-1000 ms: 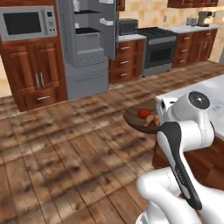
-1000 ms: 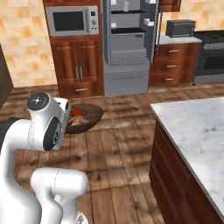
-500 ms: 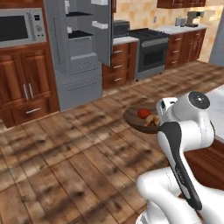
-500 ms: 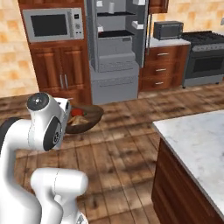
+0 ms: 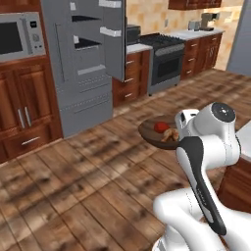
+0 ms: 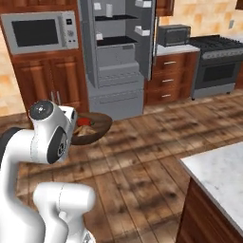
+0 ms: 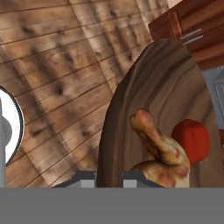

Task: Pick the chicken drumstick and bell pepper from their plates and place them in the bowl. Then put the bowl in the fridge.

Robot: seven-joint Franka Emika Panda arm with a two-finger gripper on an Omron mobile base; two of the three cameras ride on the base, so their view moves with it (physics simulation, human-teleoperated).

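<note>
- The gripper (image 7: 109, 175) is seen closed on the near rim of the bowl (image 7: 162, 100); the rim passes between the two finger tips at the bottom of the hand view.
- Inside the bowl, the chicken drumstick (image 7: 159, 146) lies close to the held rim, and the bell pepper (image 7: 192, 140) is touching it on the far side.
- The bowl (image 5: 154, 132) is carried above the wooden floor, well apart from the fridge (image 5: 86, 63), whose door stands open.
- The wooden bowl is judged stiff and rather light, but held at one edge only, so it must be kept level.
- The round pepper may roll; the drumstick looks less likely to slide.
</note>
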